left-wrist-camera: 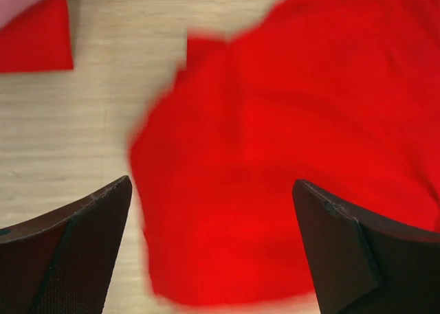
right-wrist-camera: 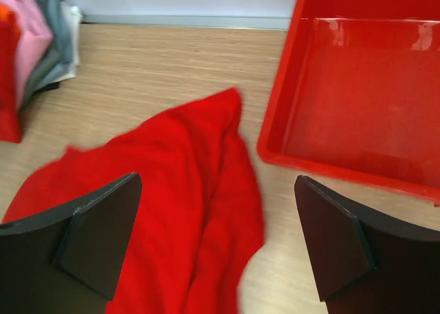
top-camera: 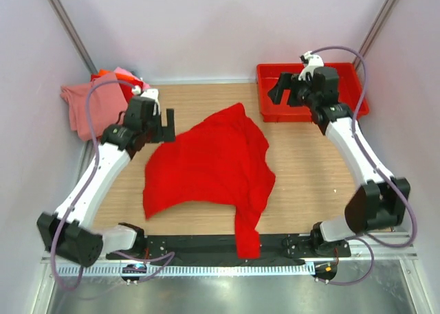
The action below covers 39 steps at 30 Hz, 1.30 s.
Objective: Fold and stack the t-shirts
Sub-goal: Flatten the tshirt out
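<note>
A bright red t-shirt lies crumpled in the middle of the wooden table, one end hanging over the near edge. It also shows in the left wrist view and the right wrist view. A stack of folded shirts in pink, red and orange sits at the far left; it also shows in the right wrist view. My left gripper is open and empty, hovering by the shirt's left edge. My right gripper is open and empty, raised above the tray's left end.
A rigid red plastic tray stands at the far right; its rim shows in the right wrist view. White walls close in the table on three sides. A black rail runs along the near edge.
</note>
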Each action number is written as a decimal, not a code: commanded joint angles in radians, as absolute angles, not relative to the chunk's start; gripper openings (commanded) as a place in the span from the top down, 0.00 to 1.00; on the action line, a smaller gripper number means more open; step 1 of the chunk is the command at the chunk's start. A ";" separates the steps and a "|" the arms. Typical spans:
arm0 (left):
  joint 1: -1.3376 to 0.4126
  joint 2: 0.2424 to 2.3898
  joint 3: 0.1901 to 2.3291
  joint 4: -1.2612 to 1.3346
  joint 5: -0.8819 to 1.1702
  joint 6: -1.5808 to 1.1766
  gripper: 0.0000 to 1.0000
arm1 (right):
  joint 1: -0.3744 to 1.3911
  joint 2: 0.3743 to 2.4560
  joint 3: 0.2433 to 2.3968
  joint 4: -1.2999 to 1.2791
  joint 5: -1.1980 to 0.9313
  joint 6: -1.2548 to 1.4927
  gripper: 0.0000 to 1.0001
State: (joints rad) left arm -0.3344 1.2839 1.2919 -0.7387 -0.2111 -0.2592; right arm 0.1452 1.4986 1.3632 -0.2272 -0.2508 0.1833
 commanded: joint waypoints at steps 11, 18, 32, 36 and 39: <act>-0.339 0.963 1.002 -0.735 -0.006 -0.503 0.00 | 0.219 0.977 0.947 -0.213 -0.284 0.529 0.00; -0.250 1.053 0.948 -0.802 -0.069 -0.563 0.00 | 0.515 0.966 0.770 -0.515 -0.005 0.733 0.00; 0.302 1.282 0.908 -0.694 0.190 -0.612 0.00 | 1.126 0.814 0.494 -0.609 0.172 1.227 0.00; 0.310 1.293 0.922 -0.681 0.144 -0.627 0.00 | 1.287 0.980 0.531 -0.563 0.230 1.287 0.00; 0.313 1.321 0.942 -0.680 0.108 -0.624 0.01 | 1.387 1.067 0.525 -0.494 0.247 1.348 0.00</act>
State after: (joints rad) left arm 0.3046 1.3003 0.9096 -0.7235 0.1467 -0.6098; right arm 1.3243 1.0180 0.5034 -0.5816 0.1722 1.2404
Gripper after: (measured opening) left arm 0.994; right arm 0.996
